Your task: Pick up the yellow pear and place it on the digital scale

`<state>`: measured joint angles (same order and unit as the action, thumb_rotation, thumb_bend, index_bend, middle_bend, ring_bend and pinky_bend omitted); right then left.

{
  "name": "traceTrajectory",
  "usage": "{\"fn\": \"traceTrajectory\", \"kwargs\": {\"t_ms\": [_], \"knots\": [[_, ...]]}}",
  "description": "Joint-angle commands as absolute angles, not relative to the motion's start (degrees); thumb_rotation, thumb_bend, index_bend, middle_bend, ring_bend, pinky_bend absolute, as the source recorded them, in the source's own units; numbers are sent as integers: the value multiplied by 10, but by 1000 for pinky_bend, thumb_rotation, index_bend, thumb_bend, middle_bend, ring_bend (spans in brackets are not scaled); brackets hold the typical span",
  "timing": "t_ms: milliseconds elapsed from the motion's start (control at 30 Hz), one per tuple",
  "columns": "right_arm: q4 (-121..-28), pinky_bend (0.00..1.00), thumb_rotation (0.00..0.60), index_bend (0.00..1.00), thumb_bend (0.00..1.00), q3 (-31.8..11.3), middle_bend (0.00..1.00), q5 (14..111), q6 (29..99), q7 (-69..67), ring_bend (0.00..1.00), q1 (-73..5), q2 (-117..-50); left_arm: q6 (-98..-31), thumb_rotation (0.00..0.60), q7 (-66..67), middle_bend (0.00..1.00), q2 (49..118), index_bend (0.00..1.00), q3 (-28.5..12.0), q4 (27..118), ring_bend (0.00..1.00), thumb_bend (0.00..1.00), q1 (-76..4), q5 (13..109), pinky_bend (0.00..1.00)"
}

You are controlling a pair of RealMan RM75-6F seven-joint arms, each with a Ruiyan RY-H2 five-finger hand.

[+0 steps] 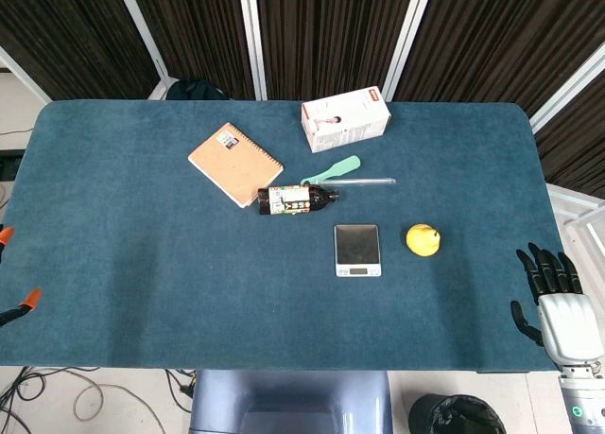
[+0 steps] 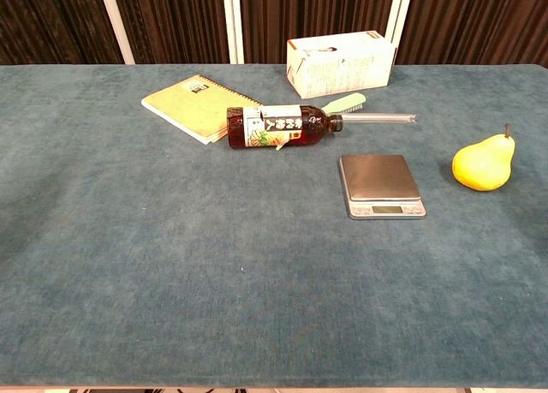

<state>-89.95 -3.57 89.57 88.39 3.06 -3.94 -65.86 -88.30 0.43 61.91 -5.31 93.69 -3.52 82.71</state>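
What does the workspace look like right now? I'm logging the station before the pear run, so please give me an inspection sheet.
Surface: blue cloth-covered table, flat.
Job's things: yellow pear lies on the cloth to the right of the digital scale, apart from it; scale platform bare.
Clutter: spiral notebook, dark bottle on its side, white box, green hairbrush, all behind the scale.
Hands: right hand at the table's right edge, fingers apart, holding nothing; the left hand is at the left edge, orange-tipped fingers open and empty.
Cables: loose cables on the floor, front left.
Surroundings: dark curtains with white frame posts.
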Motion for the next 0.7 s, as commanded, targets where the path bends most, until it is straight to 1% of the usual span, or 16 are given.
{"fn": "traceTrajectory", "kwargs": {"t_ms": [33,233,300,467,567,700], "knots": [[-902,49,600,0,496,-34,30,891,875,32,82,-41,-656,-879,600,-13,50,609,94,-48,942,0,187,-35,837,76],[-902,51,600,0,497,-35,31,889,873,34,82,-43,-658,-885,600,-4,50,615,94,-48,938,0,187,-35,841,76],[-902,66,600,0,496,-35,42,889,873,33,85,-43,-658,-890,600,-2,50,617,94,-50,937,0,187,-34,842,76],[-910,198,600,0,497,-33,57,886,868,25,95,-42,-652,-922,600,18,48,640,94,-64,914,0,187,-33,848,76],[-913,294,600,0,497,-32,60,890,869,20,99,-42,-648,-925,600,19,46,648,94,-63,909,0,187,-32,850,76],[-914,381,600,0,497,-30,66,897,872,13,108,-42,-647,-923,600,13,45,646,94,-60,912,0,187,-31,851,76]]}}
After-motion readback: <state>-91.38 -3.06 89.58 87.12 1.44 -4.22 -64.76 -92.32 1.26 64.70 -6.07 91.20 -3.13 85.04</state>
